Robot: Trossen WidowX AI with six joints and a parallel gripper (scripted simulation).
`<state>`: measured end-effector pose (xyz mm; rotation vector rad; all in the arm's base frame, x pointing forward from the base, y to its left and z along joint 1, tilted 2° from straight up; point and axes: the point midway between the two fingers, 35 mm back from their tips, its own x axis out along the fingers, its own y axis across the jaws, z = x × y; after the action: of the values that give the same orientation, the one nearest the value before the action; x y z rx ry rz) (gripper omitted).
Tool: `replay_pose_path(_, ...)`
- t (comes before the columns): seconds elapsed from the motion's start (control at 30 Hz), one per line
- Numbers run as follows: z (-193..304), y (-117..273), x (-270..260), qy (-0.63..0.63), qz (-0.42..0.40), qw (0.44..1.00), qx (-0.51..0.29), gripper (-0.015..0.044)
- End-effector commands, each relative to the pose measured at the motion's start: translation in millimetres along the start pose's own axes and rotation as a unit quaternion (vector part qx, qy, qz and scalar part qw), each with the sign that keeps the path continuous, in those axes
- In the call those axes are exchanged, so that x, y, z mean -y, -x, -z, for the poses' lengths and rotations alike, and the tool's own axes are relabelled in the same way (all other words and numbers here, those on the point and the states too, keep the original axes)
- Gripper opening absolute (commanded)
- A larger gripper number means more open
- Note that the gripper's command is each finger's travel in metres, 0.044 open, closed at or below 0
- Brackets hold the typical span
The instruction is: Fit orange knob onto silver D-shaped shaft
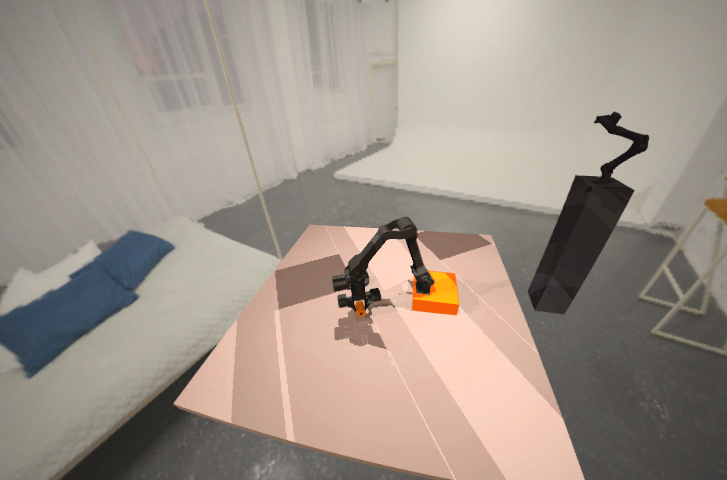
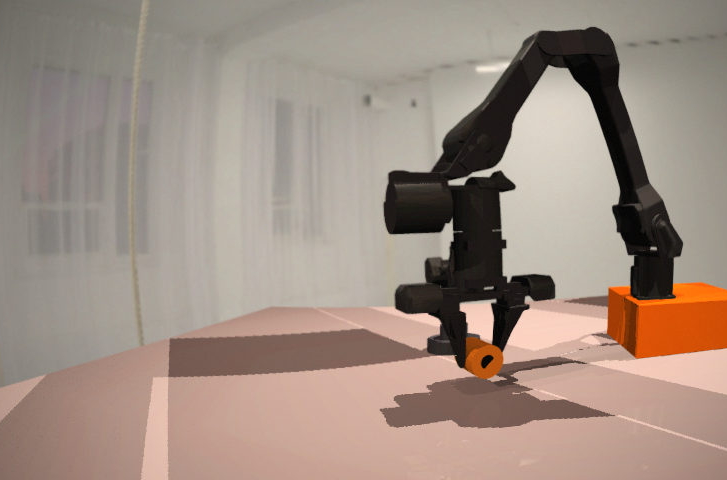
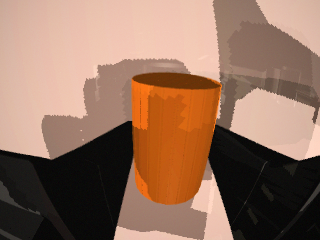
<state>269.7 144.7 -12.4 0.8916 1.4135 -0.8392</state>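
The orange knob (image 1: 360, 309) (image 2: 476, 369) (image 3: 172, 150) is a cylinder lying on its side between the fingers. Its end with the dark D-shaped hole faces the exterior view. My gripper (image 1: 359, 306) (image 2: 481, 353) (image 3: 170, 129) points down and is shut on the knob's sides. The knob appears slightly above the table, with the arm's shadow below it. The dark round pedestal (image 2: 436, 344) stands behind the left finger in the exterior view, partly hidden. Its silver shaft is hidden there by the gripper. I cannot make out the pedestal in the top view or the wrist view.
The pink table (image 1: 341, 390) (image 2: 296, 418) carries the arm's orange base block (image 1: 435, 306) (image 2: 686, 328), to the right of the gripper in the top and exterior views. A bed stands left of the table in the top view, and a black pillar (image 1: 573, 249) stands to the right.
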Motion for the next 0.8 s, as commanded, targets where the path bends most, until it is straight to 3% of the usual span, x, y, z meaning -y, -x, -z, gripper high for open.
replay_pose_path(0.0, -0.4, 0.7, 0.0, 0.060, 0.000, 0.998, 0.001, 0.0179)
replay_pose_path(0.23, -0.4, 0.7, 0.0, 0.173, 0.000, 0.985, 0.001, 0.0179)
replay_pose_path(0.47, -0.4, 0.7, 0.0, 0.194, 0.000, 0.981, 0.001, 0.0179)
replay_pose_path(0.77, -0.4, 0.7, 0.0, 0.337, 0.001, 0.941, 0.001, 0.0179)
